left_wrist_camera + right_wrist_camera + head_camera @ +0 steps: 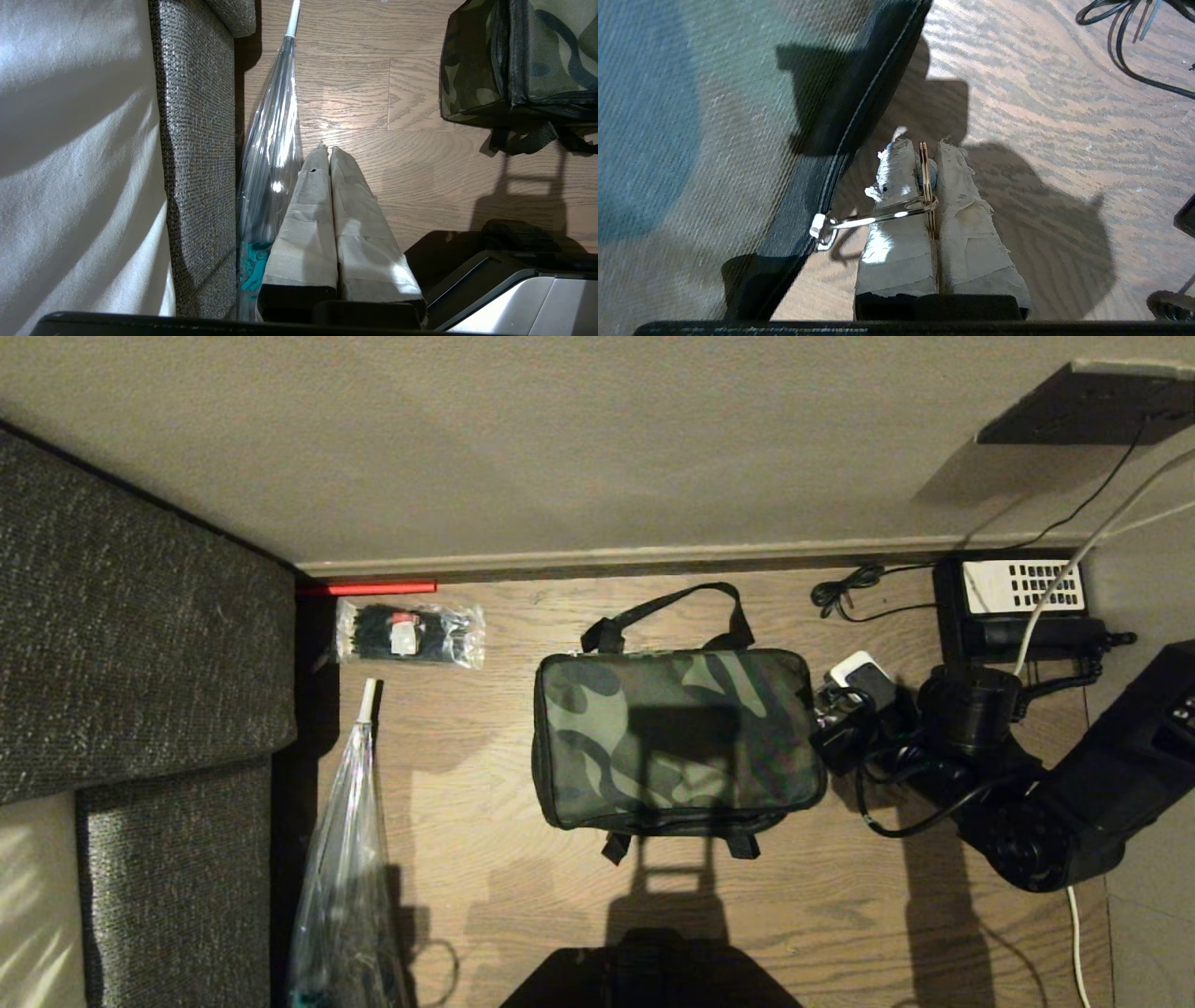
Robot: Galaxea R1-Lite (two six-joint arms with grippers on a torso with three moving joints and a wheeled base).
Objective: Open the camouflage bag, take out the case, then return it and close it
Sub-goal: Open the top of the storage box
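Note:
The camouflage bag [672,737] lies zipped shut on the wooden floor, its black handles sticking out at the far and near sides. It also shows in the left wrist view [537,60] and the right wrist view [714,116]. My right gripper [922,140] sits at the bag's right end [826,723]. It is shut on a thin metal ring [924,177] that hangs from the zipper slider [817,228]. My left gripper [325,148] is shut on nothing, parked low beside the sofa. The case is out of view.
A grey sofa [140,616] fills the left. A clear packet of black ties [411,633], a red stick [369,587] and a clear plastic umbrella [345,859] lie left of the bag. A black desk phone [1018,597] and cables [845,593] crowd the right by the wall.

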